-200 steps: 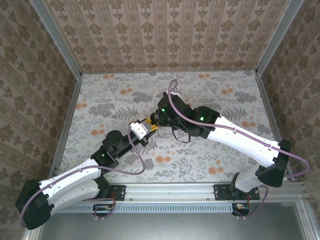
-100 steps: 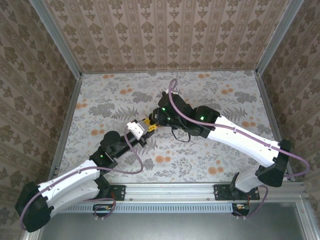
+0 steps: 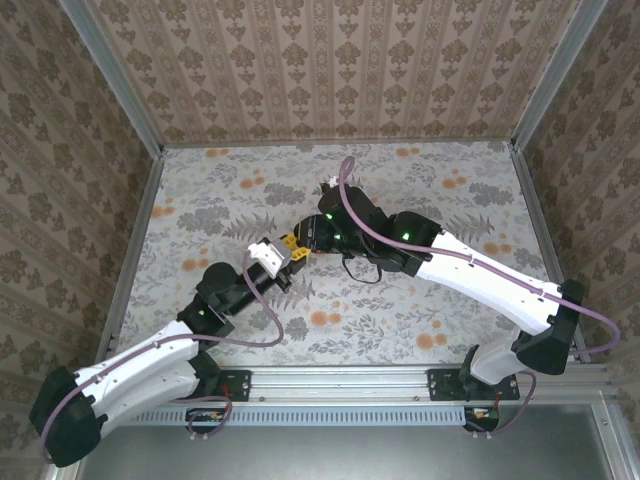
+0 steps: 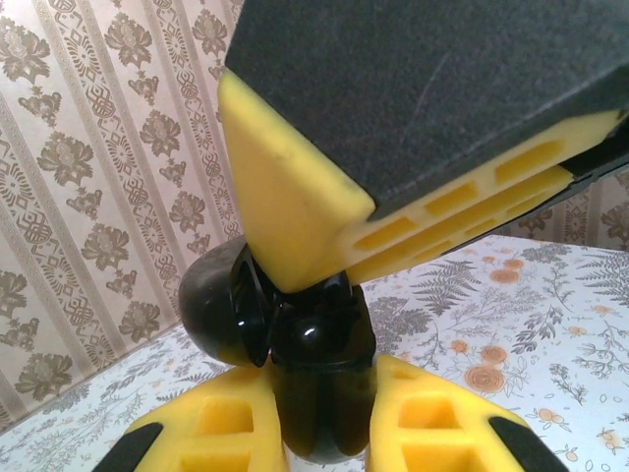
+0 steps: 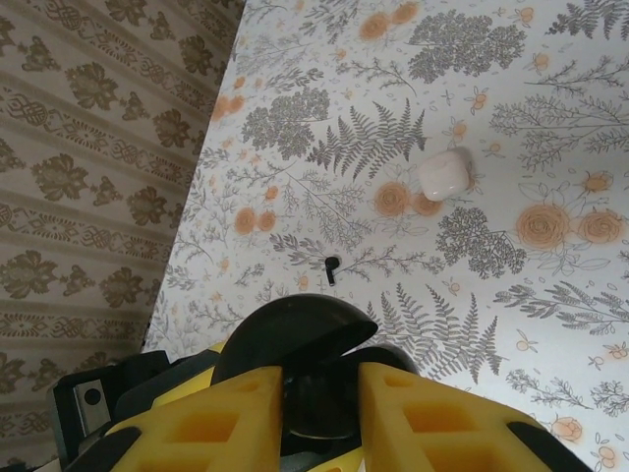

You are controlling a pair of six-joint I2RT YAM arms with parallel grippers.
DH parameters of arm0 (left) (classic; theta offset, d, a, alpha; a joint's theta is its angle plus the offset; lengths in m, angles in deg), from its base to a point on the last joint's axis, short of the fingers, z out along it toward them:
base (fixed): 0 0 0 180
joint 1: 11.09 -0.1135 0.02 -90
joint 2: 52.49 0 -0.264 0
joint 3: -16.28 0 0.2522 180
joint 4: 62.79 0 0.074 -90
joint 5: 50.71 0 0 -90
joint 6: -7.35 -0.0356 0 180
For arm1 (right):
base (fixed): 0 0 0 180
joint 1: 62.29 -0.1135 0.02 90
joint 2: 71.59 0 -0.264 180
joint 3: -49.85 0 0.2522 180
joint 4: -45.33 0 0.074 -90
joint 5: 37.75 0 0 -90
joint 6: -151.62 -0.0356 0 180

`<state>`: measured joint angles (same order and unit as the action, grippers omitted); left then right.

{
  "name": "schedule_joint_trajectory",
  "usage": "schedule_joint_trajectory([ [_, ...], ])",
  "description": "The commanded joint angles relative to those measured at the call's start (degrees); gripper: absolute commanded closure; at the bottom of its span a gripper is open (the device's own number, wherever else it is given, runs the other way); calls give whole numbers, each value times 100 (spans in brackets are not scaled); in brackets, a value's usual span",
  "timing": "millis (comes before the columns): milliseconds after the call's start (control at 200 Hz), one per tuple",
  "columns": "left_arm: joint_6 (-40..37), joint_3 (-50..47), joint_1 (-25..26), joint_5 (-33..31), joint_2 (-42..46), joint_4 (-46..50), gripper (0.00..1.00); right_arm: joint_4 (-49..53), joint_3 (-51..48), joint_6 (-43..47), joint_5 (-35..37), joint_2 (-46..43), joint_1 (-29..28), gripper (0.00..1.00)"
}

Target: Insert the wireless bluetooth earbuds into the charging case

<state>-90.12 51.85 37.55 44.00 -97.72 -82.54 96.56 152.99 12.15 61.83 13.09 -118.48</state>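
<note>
Left end effector [image 4: 322, 418] clenched on a black glossy disc [image 4: 314, 344]. Right end effector [image 5: 322, 388] is opening around the same disc. Charging case [image 5: 444, 174] lies on the worktop [image 5: 511, 324], well apart from both. Risk: a nudge from the opening right jaws could twist the slick disc free and drop it.

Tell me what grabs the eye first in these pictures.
The two arms meet mid-table, left end effector and right end effector nose to nose at a glossy black round object. In the right wrist view, the white charging case lies on the floral table.
</note>
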Motion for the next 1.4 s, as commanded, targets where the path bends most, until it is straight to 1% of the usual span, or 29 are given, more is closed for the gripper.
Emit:
schedule_joint_trajectory([
  [0,114,79,-20,100,199,-586,100,300,-14,112,-77,-66,-17,72],
  [190,141,79,-32,151,238,-508,100,554,309,294,48,-92,-11,61],
  [280,170,70,-43,183,276,-480,100,675,451,372,117,-174,27,59],
  [455,282,72,-107,364,309,-419,100,694,384,465,133,-432,132,59],
  [575,441,61,-213,607,283,-414,100,533,283,744,-140,-453,160,61],
  [680,608,91,-336,860,242,-392,100,693,347,964,-285,-453,160,62],
  [800,719,123,-406,988,214,-367,100,900,406,1097,-262,-453,160,61],
  [935,772,161,-484,1143,202,-315,100,887,337,1202,-242,-453,177,61],
  [965,788,174,-531,1146,248,-229,100,865,316,1250,-246,-624,194,61],
  [1065,841,201,-762,1046,526,138,100,813,154,1291,-266,-764,316,60],
  [1205,879,279,-1247,823,1152,1235,100,623,-350,1165,-568,-810,749,61],
  [1305,898,348,-1555,631,1685,2175,100,437,-558,1223,-676,-536,802,61],
  [1325,898,371,-1594,570,1794,2348,100,392,-570,1202,-725,-328,804,61],
  [1395,844,462,-1688,315,2144,3055,100,15,-612,1188,-1152,115,790,63],
])
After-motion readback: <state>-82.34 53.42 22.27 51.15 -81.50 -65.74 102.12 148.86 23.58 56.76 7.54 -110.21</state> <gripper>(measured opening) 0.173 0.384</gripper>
